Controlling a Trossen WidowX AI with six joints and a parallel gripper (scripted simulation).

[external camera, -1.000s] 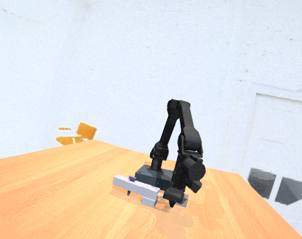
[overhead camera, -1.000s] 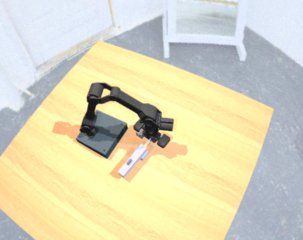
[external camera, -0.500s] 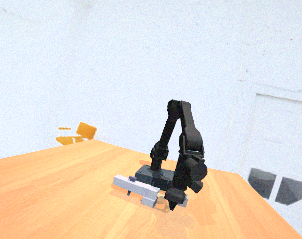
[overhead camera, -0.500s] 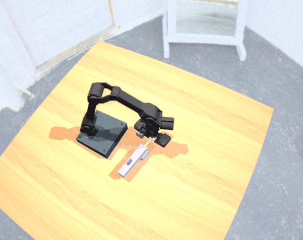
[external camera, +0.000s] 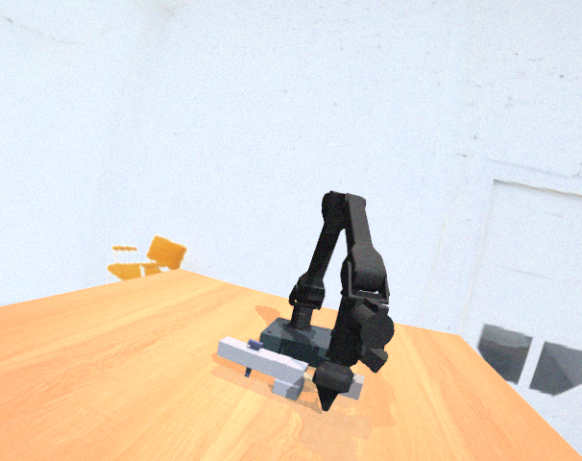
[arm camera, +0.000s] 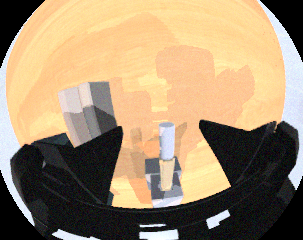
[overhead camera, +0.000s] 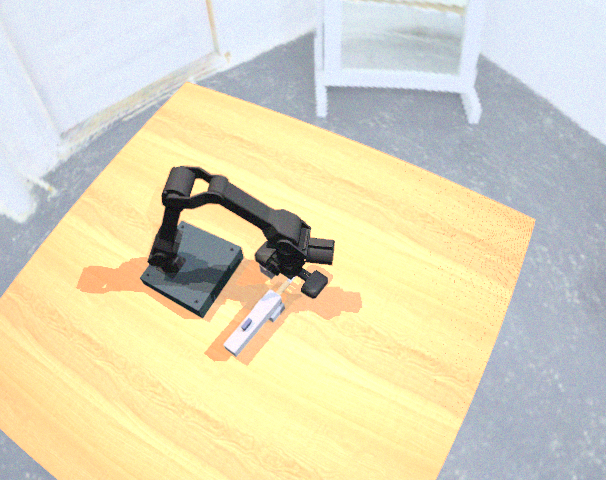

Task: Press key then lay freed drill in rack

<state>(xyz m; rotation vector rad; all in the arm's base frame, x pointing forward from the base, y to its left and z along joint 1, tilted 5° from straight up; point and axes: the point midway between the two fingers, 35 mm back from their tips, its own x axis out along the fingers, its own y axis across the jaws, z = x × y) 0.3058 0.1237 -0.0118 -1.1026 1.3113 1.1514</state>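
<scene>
A long pale grey holder (overhead camera: 254, 330) (external camera: 277, 363) has a small dark blue key (overhead camera: 246, 323) (external camera: 254, 344) on its top; a blue piece also shows below it in the exterior view. The drill (overhead camera: 284, 286) (arm camera: 166, 142), a tan shaft with a pale grey outer end, sticks out of the holder's end nearest the arm. My gripper (overhead camera: 292, 275) (arm camera: 161, 125) is open wide and empty, its fingers on either side of the drill's outer end, not touching it. The grey grooved rack (external camera: 356, 387) (arm camera: 97, 109) lies beside one finger, partly hidden.
The arm's dark base plate (overhead camera: 210, 253) (external camera: 277, 342) is close to the holder and rack. A lighter grey-blue block (overhead camera: 276, 311) (external camera: 286, 389) supports the holder near the drill's end. All stand on the wooden table (overhead camera: 344, 387) (external camera: 133, 387).
</scene>
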